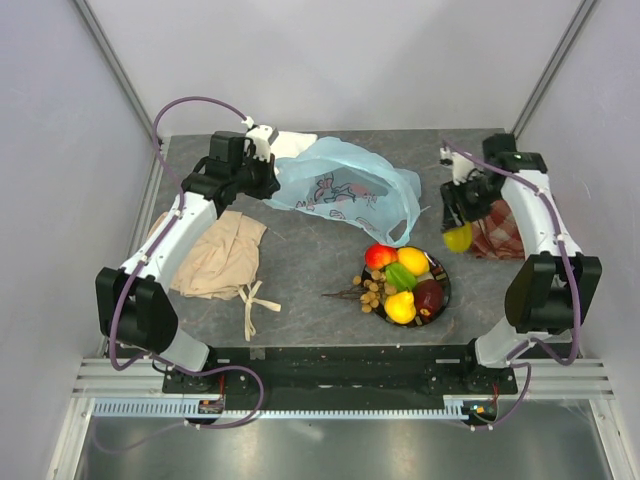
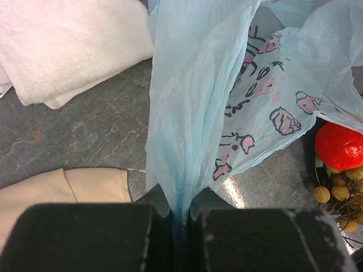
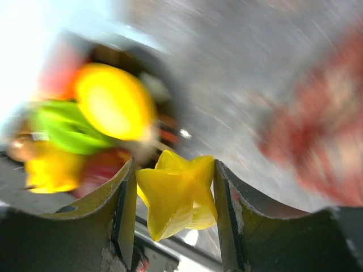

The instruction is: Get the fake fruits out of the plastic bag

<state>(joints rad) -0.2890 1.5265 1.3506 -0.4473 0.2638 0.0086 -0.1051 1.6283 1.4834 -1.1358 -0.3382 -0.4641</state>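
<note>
**ITEM: fake fruits** [image 1: 400, 278]
- 6 pcs out of the bag, heaped on a dark plate [image 1: 444, 283] at front-centre of the worktop [image 1: 310, 260].
- Pcs: apple [image 1: 379, 256], lemon [image 1: 412, 260], green pc [image 1: 400, 272], pear [image 1: 401, 307], dark-red pc [image 1: 429, 296].
- Berry cluster [image 1: 370, 292] hangs over the plate's left rim.
- 7th pc: yellow star fruit [image 3: 176, 198], off the worktop, just right of the plate & near its rim.

**Right pincer** [image 3: 173, 167]: partly closed, fingers either side of the star fruit & pressed to it, so it carries the pc. Wrist view is blurred.

**Plastic bag** [image 1: 345, 190]: back-centre, limp, one handle loop toward the plate. No bulge seen, but the inside is hidden, so can't say if it's empty.

**Left pincer** [image 2: 181, 224]: fully closed on a gathered fold at the bag's left end.

**STATUS (est.):** nearly done. Left to do: set the star fruit down w/ the rest & check the bag for leftovers.

**ROOM:**
- Plate is crowded. Bare worktop lies between the plate & the beige cloth [image 1: 215, 255], also between bag & plate.
- Checked cloth [image 1: 500, 228] sits just beyond the right pincer, by the right edge.
- White cloth [image 2: 68, 45] is at the back edge, by the left pincer.
- Beige cloth reaches the left edge.
- Plate is near the front edge, so a round pc dropped there could roll off
</note>
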